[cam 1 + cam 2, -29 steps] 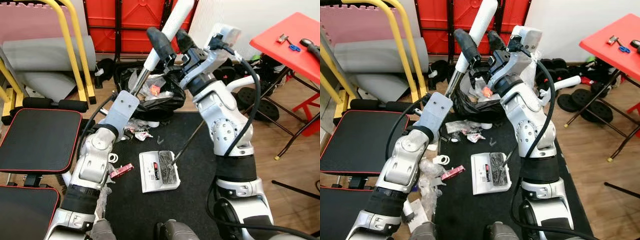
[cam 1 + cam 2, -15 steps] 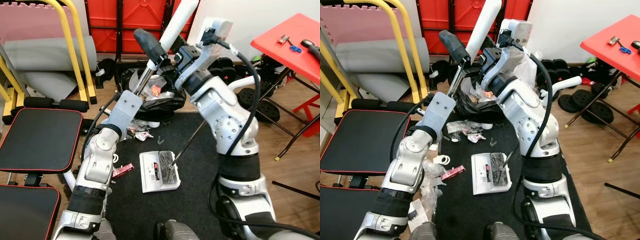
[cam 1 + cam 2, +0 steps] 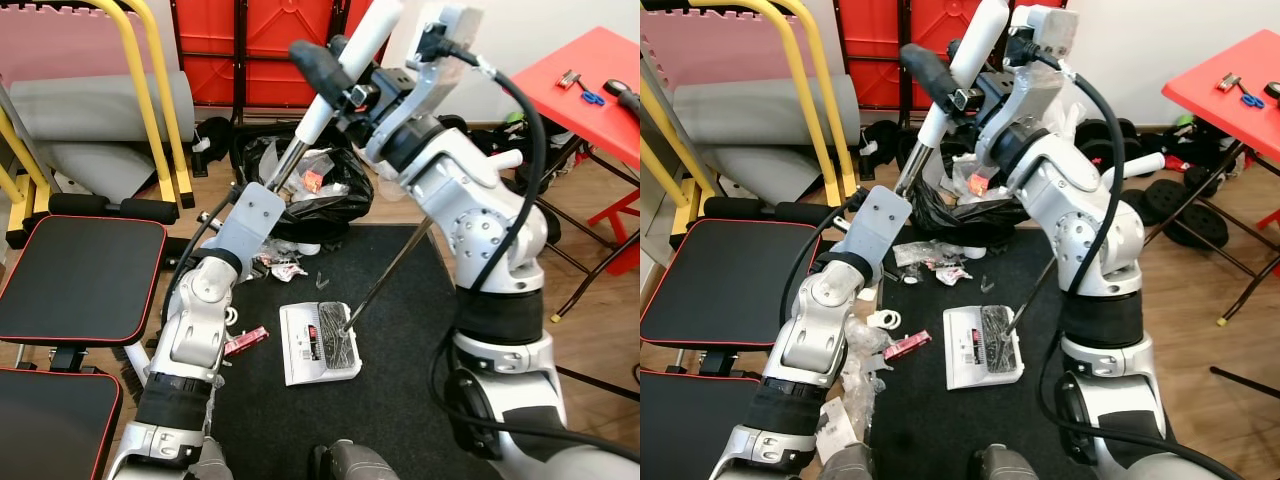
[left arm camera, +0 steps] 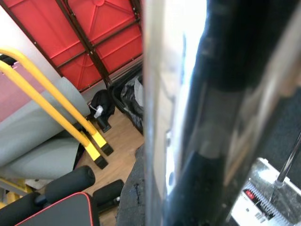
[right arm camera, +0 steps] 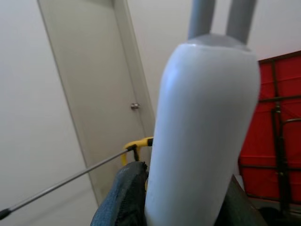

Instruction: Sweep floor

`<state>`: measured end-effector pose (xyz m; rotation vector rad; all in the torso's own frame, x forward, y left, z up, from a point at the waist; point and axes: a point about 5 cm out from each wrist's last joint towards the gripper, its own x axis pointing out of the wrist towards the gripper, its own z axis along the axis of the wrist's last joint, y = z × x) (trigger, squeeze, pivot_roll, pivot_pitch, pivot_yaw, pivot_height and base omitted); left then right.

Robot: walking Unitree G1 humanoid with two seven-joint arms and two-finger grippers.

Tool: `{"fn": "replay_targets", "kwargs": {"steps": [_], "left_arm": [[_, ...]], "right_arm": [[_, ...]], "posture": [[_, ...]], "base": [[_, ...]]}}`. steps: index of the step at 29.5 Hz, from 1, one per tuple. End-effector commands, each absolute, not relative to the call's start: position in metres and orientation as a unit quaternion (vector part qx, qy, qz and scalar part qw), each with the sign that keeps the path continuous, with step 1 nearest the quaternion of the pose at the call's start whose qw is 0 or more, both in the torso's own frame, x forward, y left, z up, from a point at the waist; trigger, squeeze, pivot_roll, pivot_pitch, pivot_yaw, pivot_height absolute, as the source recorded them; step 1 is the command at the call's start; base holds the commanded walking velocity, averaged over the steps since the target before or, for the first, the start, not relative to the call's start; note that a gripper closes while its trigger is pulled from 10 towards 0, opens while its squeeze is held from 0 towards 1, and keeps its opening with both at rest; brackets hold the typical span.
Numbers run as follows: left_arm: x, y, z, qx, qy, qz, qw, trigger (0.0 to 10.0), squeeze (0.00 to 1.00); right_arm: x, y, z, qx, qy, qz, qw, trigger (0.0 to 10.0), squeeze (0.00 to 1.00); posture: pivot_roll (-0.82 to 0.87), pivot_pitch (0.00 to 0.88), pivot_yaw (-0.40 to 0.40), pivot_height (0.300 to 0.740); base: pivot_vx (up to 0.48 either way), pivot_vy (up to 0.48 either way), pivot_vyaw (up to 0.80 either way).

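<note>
Since the earlier pictures the right arm has moved only slightly, its elbow out to the right, and the white handle grip (image 3: pixel 345 70) is at about the same height, while the dustpan stays at the same spot on the black mat (image 3: pixel 400 400).

Right tool (image 3: pixel 352 92) is closed around the white handle grip, with its black fingers (image 5: pixel 123 197) pressed on both sides of the grip in the right wrist view. Left tool (image 3: pixel 283 167) is lower on the same pole, at the metal shaft (image 3: pixel 288 160) under the white grip. The left wrist view shows the shaft very close and blurred between dark fingers, so this tool also seems to grip it, closed on the shaft.

A thin rod (image 3: pixel 385 273) goes down from near the right arm to the flat white dustpan. It lies near the middle of the black mat, a little toward the mat's left edge.

A small red wrapper (image 3: pixel 243 341) lies at the left edge of the mat, near the left arm. Some white and red scraps (image 3: pixel 276 265) lie at the far left corner of the mat, just in front of a black trash bag (image 3: pixel 320 195). A red surface (image 3: pixel 590 75) stands at the right, with small tools on it.
</note>
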<state>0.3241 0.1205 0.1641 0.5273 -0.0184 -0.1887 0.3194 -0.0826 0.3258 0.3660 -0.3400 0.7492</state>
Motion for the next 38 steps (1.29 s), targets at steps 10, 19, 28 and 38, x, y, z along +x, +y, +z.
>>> {"fn": "replay_targets", "kwargs": {"steps": [10, 19, 28, 38], "left_arm": [[0.322, 0.132, 0.166, 0.265, -0.039, 0.048, 0.962, 0.0, 0.0], [0.32, 0.129, 0.17, 0.212, -0.049, 0.021, 0.976, 10.0, 1.0], [0.311, 0.167, 0.179, 0.197, -0.047, 0.03, 0.979, 10.0, 1.0], [0.283, 0.194, 0.163, 0.11, -0.007, 0.06, 0.992, 10.0, 1.0]], "right_arm": [[0.317, -0.092, 0.34, 0.142, -0.187, 0.366, 0.901, 0.0, 0.0], [0.317, -0.095, 0.343, 0.136, -0.213, 0.367, 0.895, 0.0, 0.0], [0.314, -0.106, 0.341, 0.095, -0.283, 0.377, 0.876, 0.0, 0.0], [0.327, -0.128, 0.323, 0.072, -0.284, 0.321, 0.901, 0.0, 0.0]], "posture": [[-0.15, 0.136, -0.15, 0.74], [-0.15, 0.139, -0.148, 0.74], [-0.14, 0.164, -0.15, 0.74], [-0.13, 0.217, -0.158, 0.74]], "base": [[0.0, 0.0, 0.0], [0.0, 0.0, 0.0], [0.0, 0.0, 0.0], [0.0, 0.0, 0.0]]}}
